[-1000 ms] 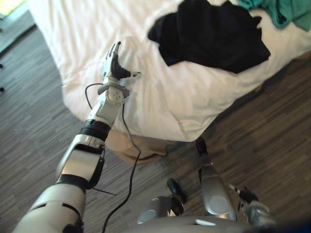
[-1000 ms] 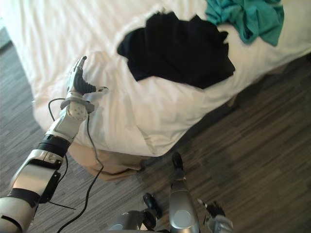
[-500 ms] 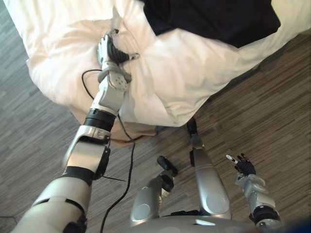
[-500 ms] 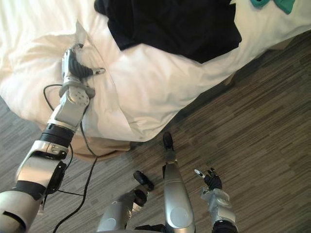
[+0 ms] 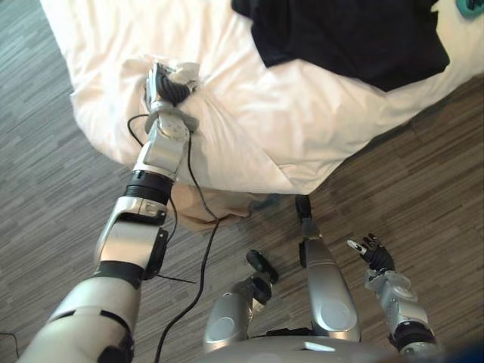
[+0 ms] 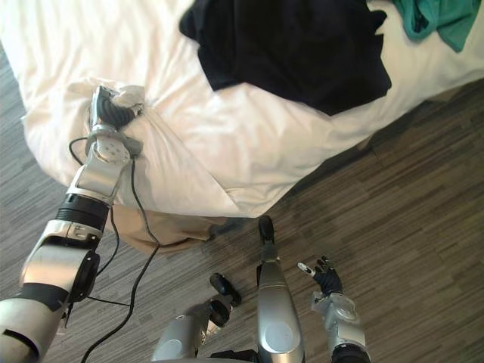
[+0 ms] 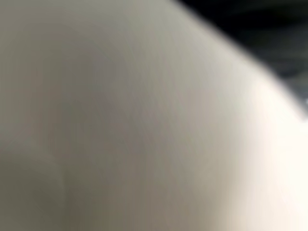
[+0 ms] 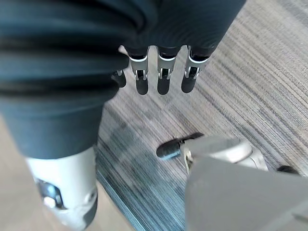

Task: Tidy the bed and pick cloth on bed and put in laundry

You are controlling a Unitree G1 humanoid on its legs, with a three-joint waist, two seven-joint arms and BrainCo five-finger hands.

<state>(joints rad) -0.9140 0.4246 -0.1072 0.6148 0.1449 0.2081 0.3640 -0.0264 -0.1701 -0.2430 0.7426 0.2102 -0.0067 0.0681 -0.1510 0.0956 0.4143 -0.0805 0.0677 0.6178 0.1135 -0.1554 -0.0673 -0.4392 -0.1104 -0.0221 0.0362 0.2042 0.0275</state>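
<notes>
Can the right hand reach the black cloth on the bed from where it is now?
Probably not yet: the right hand hangs open low over the floor, apart from the black cloth up on the bed. The bed's edge is in the way.

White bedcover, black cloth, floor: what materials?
The white bedcover looks like soft matte fabric: it puckers into creases where the left robot hand bunches it. The black cloth is limp matte textile, maybe knit, lying in soft folds. The floor: grey, streaked; what it's made of, unclear.
</notes>
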